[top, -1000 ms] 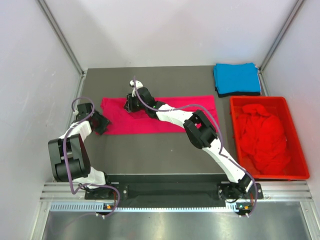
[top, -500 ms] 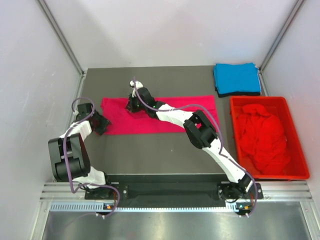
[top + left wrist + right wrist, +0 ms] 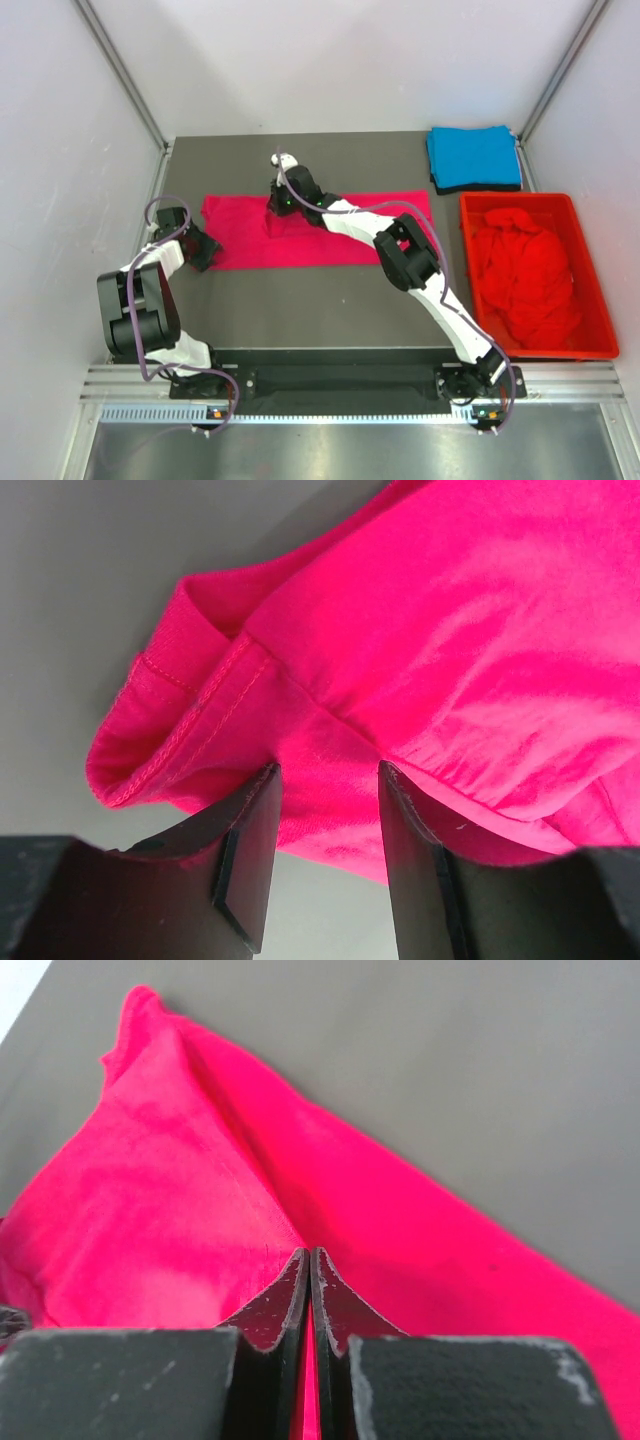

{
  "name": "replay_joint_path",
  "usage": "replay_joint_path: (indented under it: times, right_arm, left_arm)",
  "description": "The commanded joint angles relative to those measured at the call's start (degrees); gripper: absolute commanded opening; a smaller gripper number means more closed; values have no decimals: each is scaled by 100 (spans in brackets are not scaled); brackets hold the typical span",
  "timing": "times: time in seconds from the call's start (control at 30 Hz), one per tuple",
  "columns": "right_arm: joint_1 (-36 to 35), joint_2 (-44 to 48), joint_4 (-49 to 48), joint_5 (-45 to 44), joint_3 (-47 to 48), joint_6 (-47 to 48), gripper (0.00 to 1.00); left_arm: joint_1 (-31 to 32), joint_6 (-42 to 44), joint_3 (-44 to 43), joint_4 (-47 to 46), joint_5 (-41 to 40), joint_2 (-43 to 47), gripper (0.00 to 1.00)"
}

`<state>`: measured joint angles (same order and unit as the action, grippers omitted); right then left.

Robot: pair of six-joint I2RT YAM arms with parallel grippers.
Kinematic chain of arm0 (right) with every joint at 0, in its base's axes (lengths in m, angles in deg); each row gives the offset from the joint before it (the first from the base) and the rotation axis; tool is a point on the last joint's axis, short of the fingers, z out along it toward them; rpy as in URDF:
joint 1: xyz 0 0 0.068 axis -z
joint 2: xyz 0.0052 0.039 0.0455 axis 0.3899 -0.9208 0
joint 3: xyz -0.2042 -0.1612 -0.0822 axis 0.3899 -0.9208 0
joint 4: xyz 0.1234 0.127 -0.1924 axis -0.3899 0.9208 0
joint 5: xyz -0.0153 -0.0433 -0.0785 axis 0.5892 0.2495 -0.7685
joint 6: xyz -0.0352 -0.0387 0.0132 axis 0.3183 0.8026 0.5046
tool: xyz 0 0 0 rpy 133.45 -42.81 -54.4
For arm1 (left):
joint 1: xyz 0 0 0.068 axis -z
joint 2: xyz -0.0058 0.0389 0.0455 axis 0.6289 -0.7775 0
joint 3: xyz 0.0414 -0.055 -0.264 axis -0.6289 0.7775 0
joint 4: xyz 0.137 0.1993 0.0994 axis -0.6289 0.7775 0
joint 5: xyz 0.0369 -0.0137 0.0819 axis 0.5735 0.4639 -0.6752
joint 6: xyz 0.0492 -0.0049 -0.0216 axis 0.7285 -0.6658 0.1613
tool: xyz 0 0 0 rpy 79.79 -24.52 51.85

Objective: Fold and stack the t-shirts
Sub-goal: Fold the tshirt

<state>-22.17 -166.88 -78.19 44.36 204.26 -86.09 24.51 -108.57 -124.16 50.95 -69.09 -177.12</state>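
Note:
A bright pink t-shirt (image 3: 250, 245) lies folded into a long strip across the table's middle. My right gripper (image 3: 278, 205) reaches to the strip's far edge near its left end and is shut on a pinch of the pink t-shirt (image 3: 150, 1180); the right gripper (image 3: 309, 1252) shows only a thin sliver of cloth between its pads. My left gripper (image 3: 210, 245) sits at the strip's left end. The left gripper (image 3: 328, 770) stands open, and the stitched hem of the pink t-shirt (image 3: 450, 630) lies at its fingertips. A folded sky blue t-shirt (image 3: 473, 155) rests at the back right.
A red plastic crate (image 3: 535, 354) stands at the right with crumpled red t-shirts (image 3: 525, 270) heaped inside. The dark table (image 3: 300, 300) is bordered by grey walls on the left, right and back. The right arm stretches diagonally over the pink strip.
The right gripper has closed on the pink cloth and shifted a little to the right, bunching the fabric under it. The left gripper has stayed where it was.

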Motion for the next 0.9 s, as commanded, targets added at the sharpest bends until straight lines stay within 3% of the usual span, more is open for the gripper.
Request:
replay_joint_path:
  times: [0.0, 0.6, 0.7, 0.77, 0.87]
  right_arm:
    - [91, 441, -173, 123, 57, 321, 0]
    - [293, 335, -252, 246, 444, 893, 0]
    - [337, 440, -139, 185, 409, 902, 9]
    - [329, 546, -86, 150, 321, 858, 26]
    - [338, 888, -164, 132, -73, 709, 31]
  left_arm:
    - [-4, 142, -16, 41, -256, -59, 49]
    - [-4, 213, -33, 181, -493, -146, 49]
    - [4, 213, -77, 216, -485, -111, 49]
    - [-4, 213, -112, 252, -450, -7, 49]
    - [4, 204, -279, 365, -335, 125, 50]
